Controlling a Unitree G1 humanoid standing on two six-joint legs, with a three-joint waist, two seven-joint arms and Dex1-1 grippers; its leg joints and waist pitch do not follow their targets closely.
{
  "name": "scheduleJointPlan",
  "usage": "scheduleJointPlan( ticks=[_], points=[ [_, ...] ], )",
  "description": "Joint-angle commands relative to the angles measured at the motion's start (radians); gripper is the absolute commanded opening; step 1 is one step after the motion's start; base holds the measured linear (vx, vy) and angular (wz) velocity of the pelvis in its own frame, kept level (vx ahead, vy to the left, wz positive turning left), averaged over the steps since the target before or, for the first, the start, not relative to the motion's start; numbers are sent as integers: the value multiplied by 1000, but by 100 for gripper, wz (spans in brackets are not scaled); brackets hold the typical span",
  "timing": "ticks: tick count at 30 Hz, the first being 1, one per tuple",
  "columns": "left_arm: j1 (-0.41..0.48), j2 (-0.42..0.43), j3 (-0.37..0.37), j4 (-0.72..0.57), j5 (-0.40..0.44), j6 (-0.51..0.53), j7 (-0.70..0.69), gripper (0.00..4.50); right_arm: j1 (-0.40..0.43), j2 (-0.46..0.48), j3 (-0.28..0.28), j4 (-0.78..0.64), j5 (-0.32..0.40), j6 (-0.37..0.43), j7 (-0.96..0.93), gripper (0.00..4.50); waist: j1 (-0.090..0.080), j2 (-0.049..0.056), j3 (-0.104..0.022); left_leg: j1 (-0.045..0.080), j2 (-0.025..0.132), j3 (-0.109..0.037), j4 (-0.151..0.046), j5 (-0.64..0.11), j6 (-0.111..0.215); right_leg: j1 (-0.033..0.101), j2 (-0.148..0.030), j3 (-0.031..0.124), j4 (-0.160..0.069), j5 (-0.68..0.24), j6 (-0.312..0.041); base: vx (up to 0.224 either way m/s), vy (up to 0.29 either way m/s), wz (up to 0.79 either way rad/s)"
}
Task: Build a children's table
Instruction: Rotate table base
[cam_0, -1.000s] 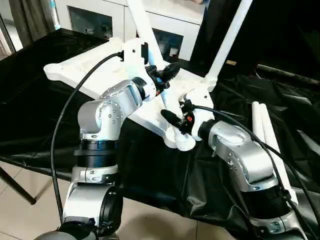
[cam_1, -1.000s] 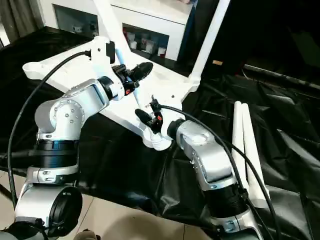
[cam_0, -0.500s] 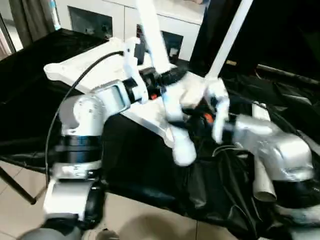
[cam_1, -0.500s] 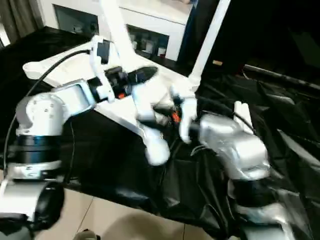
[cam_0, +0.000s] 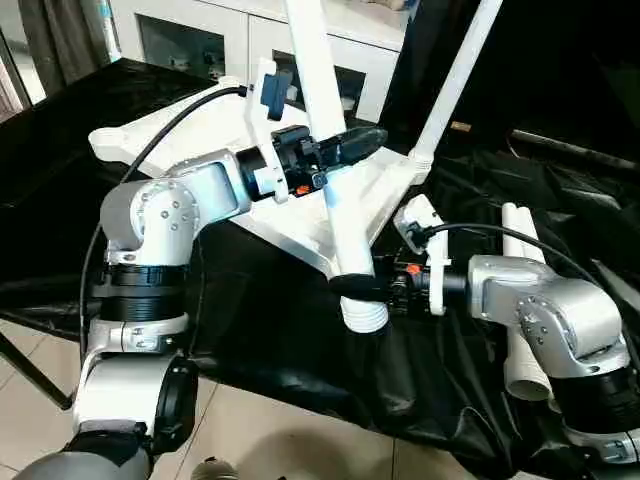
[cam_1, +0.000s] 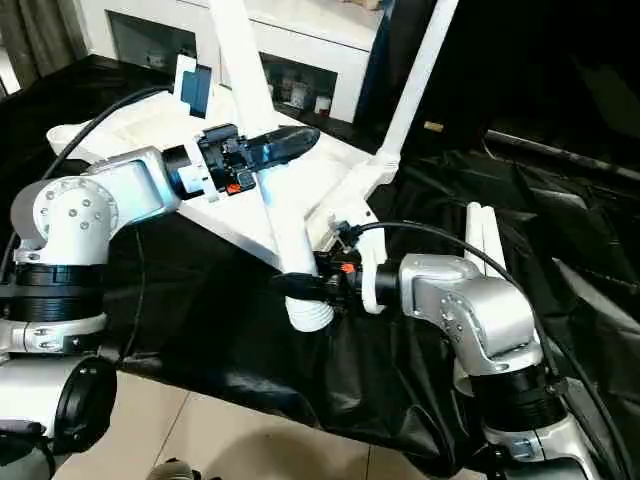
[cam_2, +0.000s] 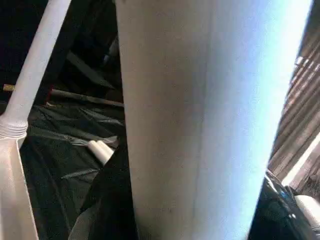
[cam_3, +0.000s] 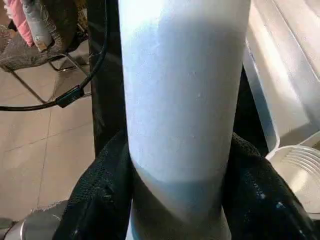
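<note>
Beside two spare legs (cam_0: 525, 290) on black sheeting (cam_0: 300, 340), both claws (cam_0: 362, 287) (cam_0: 345, 148) clamp one upright leg (cam_0: 325, 130).

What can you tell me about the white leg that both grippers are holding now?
The leg is a long, smooth white tube that looks like plastic. It stands nearly upright, leaning slightly, above the near corner of the upside-down tabletop. Its ribbed lower end hangs in the air above the black-covered table. The left gripper grips it around the middle; the right gripper grips it just above the ribbed end. Its top runs out of the picture.
</note>
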Motion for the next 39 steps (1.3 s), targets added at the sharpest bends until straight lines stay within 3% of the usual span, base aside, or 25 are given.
scheduleJointPlan(
  ticks=[1, 2, 5, 8, 13, 21, 24, 27, 29, 30, 35, 36, 39],
  points=[
    [-10, -2, -25, -32, -22, -2, -18, 174, -8, 1, -21, 11, -6, 5, -38, 194, 1, 11, -69, 15, -26, 23, -64, -173, -59, 51, -16, 14, -67, -138, -142, 0, 0, 0],
    [-8, -1, -34, -32, 0, -27, -8, 174, -7, 7, -25, 12, -7, 3, -47, 193, 1, 11, -69, 15, -26, 23, -64, -170, -59, 51, -16, 14, -67, -134, -143, 0, 0, 0],
    [-7, 2, -42, -26, 24, -21, 22, 244, -9, 35, -43, 15, -6, -4, -82, 193, 1, 10, -70, 16, -26, 23, -64, -163, -60, 51, -16, 14, -64, -121, -144, 0, 0, 0],
    [1, -11, -33, -30, 38, -30, 67, 254, -17, 53, -58, 23, -3, -16, -103, 193, 2, 14, -69, 17, -25, 23, -64, -176, -66, 50, -16, 15, -67, -133, -139, 0, 0, 0],
    [47, -22, -44, -67, 41, -21, 96, 288, -28, 67, -72, 36, -3, -27, -119, 192, 4, 8, -69, 15, -26, 22, -65, -180, -68, 51, -17, 14, -68, -147, -129, 0, 0, 0],
    [38, -14, -62, -29, 67, -65, 84, 288, -29, 67, -35, 44, -12, -49, -112, 192, 5, 14, -70, 16, -27, 22, -65, -175, -66, 50, -16, 14, -68, -130, -125, 0, 0, 0],
    [20, -12, -66, -6, 71, -79, 77, 252, -26, 64, -29, 41, -12, -50, -107, 192, 6, 17, -69, 16, -27, 21, -66, -185, -68, 50, -16, 14, -70, -150, -117, 0, 0, 0],
    [2, -12, -56, 12, 56, -82, 72, 249, -23, 64, -28, 41, -18, -57, -111, 192, 6, 21, -70, 16, -28, 21, -65, -179, -74, 50, -15, 14, -66, -123, -128, 0, 0, 0],
    [0, -11, -52, 12, 49, -76, 70, 225, -22, 63, -28, 41, -22, -62, -113, 192, 5, 19, -70, 16, -28, 21, -65, -182, -73, 51, -15, 14, -66, -116, -135, 0, 0, 0],
    [-2, -9, -46, 14, 40, -69, 69, 215, -22, 62, -27, 42, -26, -69, -116, 191, 5, 22, -71, 16, -27, 21, -65, -182, -74, 52, -16, 14, -65, -113, -137, 0, 0, 0],
    [-11, 5, -49, 25, 36, -66, 40, 186, -25, 54, -19, 45, -41, -91, -121, 191, 4, 20, -71, 17, -27, 21, -65, -182, -72, 52, -15, 14, -65, -110, -143, 0, 0, 0],
    [-11, 5, -49, 25, 36, -66, 40, 184, -25, 54, -19, 45, -41, -91, -121, 247, 4, 20, -70, 18, -27, 21, -65, -185, -72, 51, -15, 14, -66, -113, -143, 0, 0, 0],
    [-11, 26, -89, 9, 53, -70, 2, 181, -29, 61, -45, 53, -1, -62, -102, 268, 4, 20, -71, 19, -27, 21, -66, -196, -68, 51, -15, 13, -66, -127, -143, 0, 0, 0]
  ],
)
